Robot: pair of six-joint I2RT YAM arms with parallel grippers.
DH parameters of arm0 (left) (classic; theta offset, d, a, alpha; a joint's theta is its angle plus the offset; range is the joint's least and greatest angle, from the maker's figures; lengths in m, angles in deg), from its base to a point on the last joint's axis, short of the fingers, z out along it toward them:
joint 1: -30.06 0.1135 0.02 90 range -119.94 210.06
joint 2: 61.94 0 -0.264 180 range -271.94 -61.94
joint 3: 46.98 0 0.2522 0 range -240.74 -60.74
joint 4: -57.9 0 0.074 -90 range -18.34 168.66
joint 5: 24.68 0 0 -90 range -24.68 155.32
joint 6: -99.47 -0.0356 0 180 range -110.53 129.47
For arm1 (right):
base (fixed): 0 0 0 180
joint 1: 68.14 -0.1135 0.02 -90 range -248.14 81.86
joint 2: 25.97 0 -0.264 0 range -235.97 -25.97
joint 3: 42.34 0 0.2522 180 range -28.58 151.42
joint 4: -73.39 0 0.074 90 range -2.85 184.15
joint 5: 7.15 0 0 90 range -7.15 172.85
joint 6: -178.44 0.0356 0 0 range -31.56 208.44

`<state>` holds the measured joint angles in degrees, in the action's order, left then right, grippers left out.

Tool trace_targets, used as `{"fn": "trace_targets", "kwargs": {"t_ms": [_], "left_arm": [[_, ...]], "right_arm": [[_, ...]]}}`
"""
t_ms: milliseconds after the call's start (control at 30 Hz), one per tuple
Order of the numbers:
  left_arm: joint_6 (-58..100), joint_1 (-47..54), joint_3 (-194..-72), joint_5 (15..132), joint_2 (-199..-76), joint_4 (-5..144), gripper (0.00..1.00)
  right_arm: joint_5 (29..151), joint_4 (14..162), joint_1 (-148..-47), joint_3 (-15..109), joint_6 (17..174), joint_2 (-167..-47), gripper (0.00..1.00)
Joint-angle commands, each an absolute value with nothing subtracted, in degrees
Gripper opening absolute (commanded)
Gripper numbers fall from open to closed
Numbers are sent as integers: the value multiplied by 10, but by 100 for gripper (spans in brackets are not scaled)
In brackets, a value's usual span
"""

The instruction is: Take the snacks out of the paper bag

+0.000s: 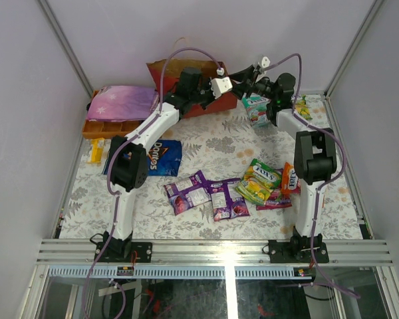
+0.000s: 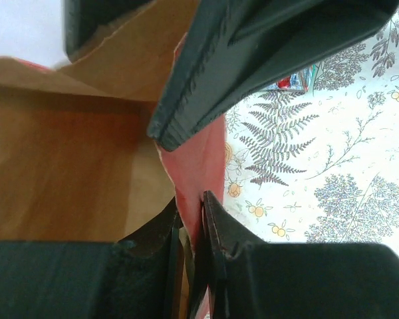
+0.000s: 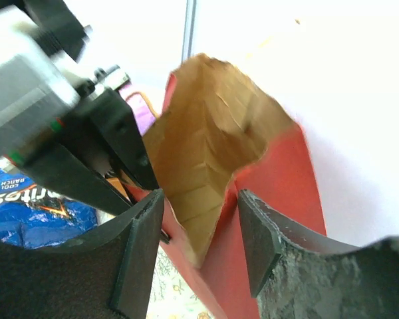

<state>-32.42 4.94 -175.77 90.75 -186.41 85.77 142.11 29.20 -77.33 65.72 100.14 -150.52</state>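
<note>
The red paper bag (image 1: 165,72) stands at the back of the table, its red outside (image 2: 73,166) facing the arms. My left gripper (image 2: 191,203) is shut on the bag's red rim (image 2: 199,159), and in the top view it (image 1: 227,95) sits at the bag's right end. My right gripper (image 3: 199,196) stands open, its fingers astride the bag's rim (image 3: 206,219), close beside the left one (image 1: 241,83). Snacks lie on the table: the blue Doritos bag (image 1: 163,157), two purple packets (image 1: 186,191), a green one (image 1: 259,179), a pink-red one (image 1: 277,197) and an orange one (image 1: 290,178). No snack shows inside the bag.
A pink-purple starry pouch (image 1: 123,101) rests on an orange tray (image 1: 110,127) at back left. A teal packet (image 1: 256,109) stands under the right arm, with small yellow packets at the left (image 1: 96,150) and right (image 1: 302,106). Walls close in on three sides.
</note>
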Motion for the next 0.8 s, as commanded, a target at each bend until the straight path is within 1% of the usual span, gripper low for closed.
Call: {"fn": "trace_targets", "kwargs": {"t_ms": [0,100,167,200,300,333,400,600,767], "left_arm": [[-337,44,-1758,901,-1854,863,13],[-338,44,-1758,897,-1853,864,13],[-340,44,-1758,895,-1851,865,13],[-341,44,-1758,891,-1851,866,13],[-346,45,-1759,887,-1851,869,13],[-347,45,-1759,885,-1852,870,13],[-349,45,-1760,879,-1854,874,13],[-353,45,-1769,867,-1864,881,13],[-352,45,-1771,863,-1867,881,13]], "right_arm": [[1445,261,-787,661,987,-1448,55],[1449,273,-787,661,981,-1444,51],[1450,277,-787,647,979,-1444,52],[1447,279,-787,643,975,-1442,59],[1422,281,-785,625,963,-1432,95],[1408,275,-782,615,962,-1428,100],[1389,240,-775,598,980,-1421,99],[1370,73,-737,565,1111,-1431,99],[1356,44,-730,552,1126,-1443,100]]}}
